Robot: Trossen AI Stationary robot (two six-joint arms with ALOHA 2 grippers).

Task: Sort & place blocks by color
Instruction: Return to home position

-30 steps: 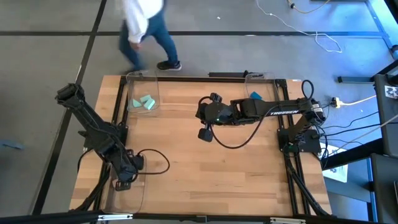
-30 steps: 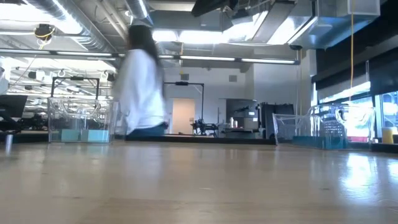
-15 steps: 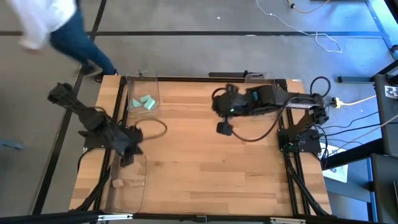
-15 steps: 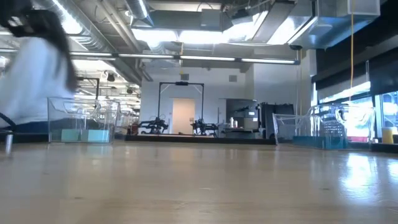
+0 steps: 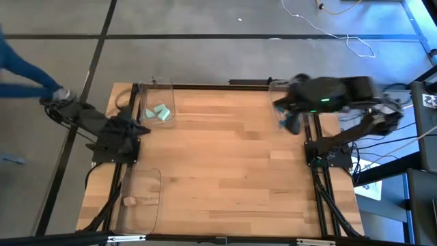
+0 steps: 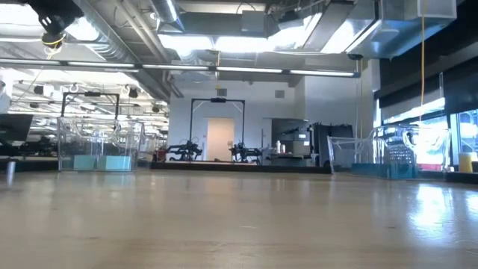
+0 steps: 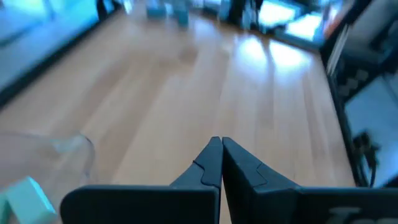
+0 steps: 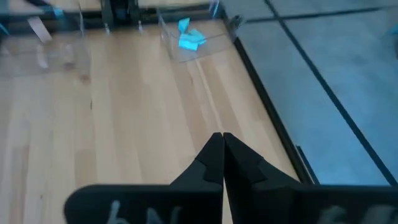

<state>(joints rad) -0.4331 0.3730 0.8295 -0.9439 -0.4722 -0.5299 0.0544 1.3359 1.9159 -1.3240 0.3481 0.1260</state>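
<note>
The left tool, pressed together, is hanging beside the upper-left clear tray, which is holding mint-teal blocks. The lower-left tray is holding pale wood blocks. The right tool, also pressed together, is hovering by the upper-right tray.

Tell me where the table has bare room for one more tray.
Bare wood: the table's whole middle, bordered on the left by the mint-block tray, the left arm and the wood-block tray, which crowd that edge. The right arm covers a third tray in one corner; its side is otherwise free.
</note>
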